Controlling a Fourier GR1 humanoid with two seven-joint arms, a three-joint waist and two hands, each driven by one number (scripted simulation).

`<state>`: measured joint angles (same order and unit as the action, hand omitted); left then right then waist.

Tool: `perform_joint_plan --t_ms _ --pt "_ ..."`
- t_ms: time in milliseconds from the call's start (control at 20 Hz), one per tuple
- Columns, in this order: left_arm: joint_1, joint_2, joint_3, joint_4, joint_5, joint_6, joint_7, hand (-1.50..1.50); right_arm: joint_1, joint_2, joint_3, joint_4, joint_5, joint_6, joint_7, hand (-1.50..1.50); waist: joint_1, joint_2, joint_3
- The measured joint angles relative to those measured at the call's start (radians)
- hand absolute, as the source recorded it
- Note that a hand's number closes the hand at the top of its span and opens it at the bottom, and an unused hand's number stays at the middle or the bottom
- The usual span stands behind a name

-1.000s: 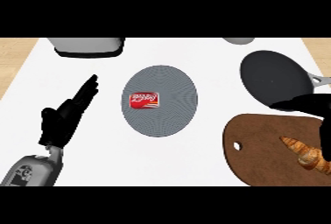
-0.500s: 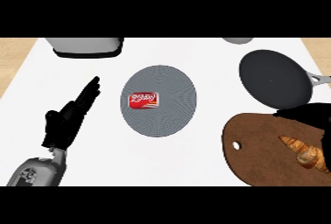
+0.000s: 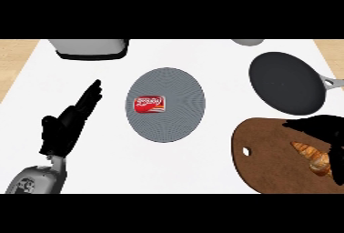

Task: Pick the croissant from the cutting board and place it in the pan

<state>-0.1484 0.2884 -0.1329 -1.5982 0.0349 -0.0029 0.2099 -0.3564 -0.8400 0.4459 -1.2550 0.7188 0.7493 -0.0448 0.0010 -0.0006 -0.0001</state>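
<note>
The golden croissant [image 3: 313, 157] lies on the brown cutting board [image 3: 265, 154] at the lower right. My right hand [image 3: 324, 129] hovers over the board's far right part, fingers pointing left, just above and beside the croissant, partly covering it; whether it touches the croissant I cannot tell. The dark round pan [image 3: 289, 82] with a grey handle sits beyond the board at the upper right. My left hand [image 3: 67, 125] rests at the left with straight fingers, holding nothing.
A grey plate [image 3: 168, 125] in the middle carries a red soda can. A grey appliance [image 3: 91, 48] stands at the back left and a grey bowl rim [image 3: 247, 42] shows at the back right.
My right hand has moved a little down from just below the pan's edge, onto the board beside the croissant. The left hand has barely shifted.
</note>
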Motion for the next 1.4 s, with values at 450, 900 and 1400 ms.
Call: perform_joint_plan --t_ms 450,900,1400 --pt "-0.004 -0.022 0.033 -0.014 -0.024 -0.04 0.015 0.0 0.008 0.078 -0.028 0.105 0.142 -0.058 -0.098 1.5 0.002 -0.004 -0.006" --pt "-0.009 -0.035 0.05 0.021 -0.041 -0.054 -0.015 0.0 0.02 0.073 -0.009 0.124 0.222 -0.107 -0.194 1.5 0.005 -0.012 -0.017" --pt "0.023 -0.039 0.075 -0.021 -0.041 -0.071 -0.002 0.0 0.115 0.098 -0.116 -0.065 0.182 -0.122 -0.189 1.5 -0.012 -0.008 -0.005"
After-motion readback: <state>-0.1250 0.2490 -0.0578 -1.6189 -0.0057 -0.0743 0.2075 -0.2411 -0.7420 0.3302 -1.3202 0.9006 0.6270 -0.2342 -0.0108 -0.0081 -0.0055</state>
